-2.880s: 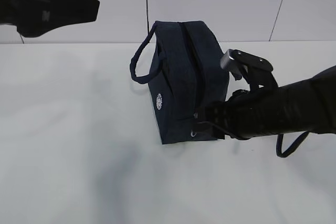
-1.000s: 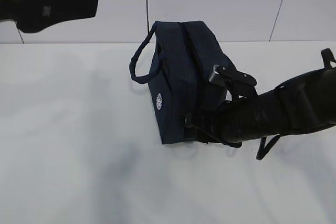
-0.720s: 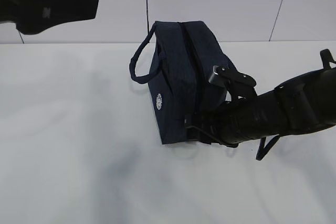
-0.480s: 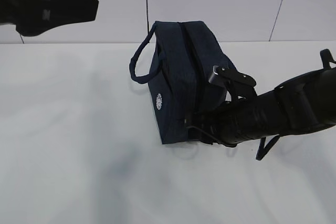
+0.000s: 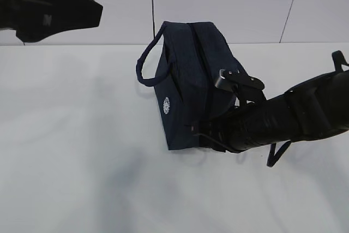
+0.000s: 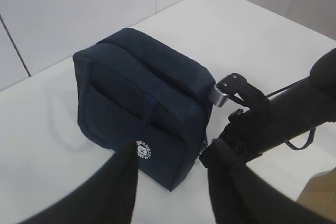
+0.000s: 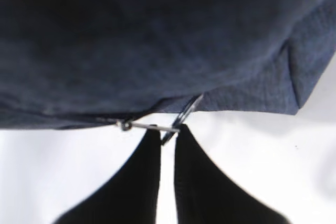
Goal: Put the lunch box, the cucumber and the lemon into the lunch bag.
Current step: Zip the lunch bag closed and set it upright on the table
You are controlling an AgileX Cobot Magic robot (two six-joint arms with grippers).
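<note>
The lunch bag (image 5: 188,75), dark navy with a round white logo (image 5: 166,105), stands on the white table with its top zipper closed. My right gripper (image 7: 168,132) reaches in at the bag's near end (image 5: 199,129), its fingers drawn close on the thin metal ring pull (image 7: 152,127) of the zipper. My left gripper (image 6: 173,150) hangs open and empty, well above the bag (image 6: 142,87), at the upper left of the exterior view. The lunch box, the cucumber and the lemon are out of view.
One loop handle (image 5: 147,61) sticks out on the bag's left side. A black cable loop (image 5: 278,154) hangs under the right arm. The table's edge (image 6: 315,203) shows at the lower right of the left wrist view. A tiled wall stands behind.
The right arm has edged a little further left along the bag's near end. The bag's left handle has shifted slightly. The left arm has held still.
</note>
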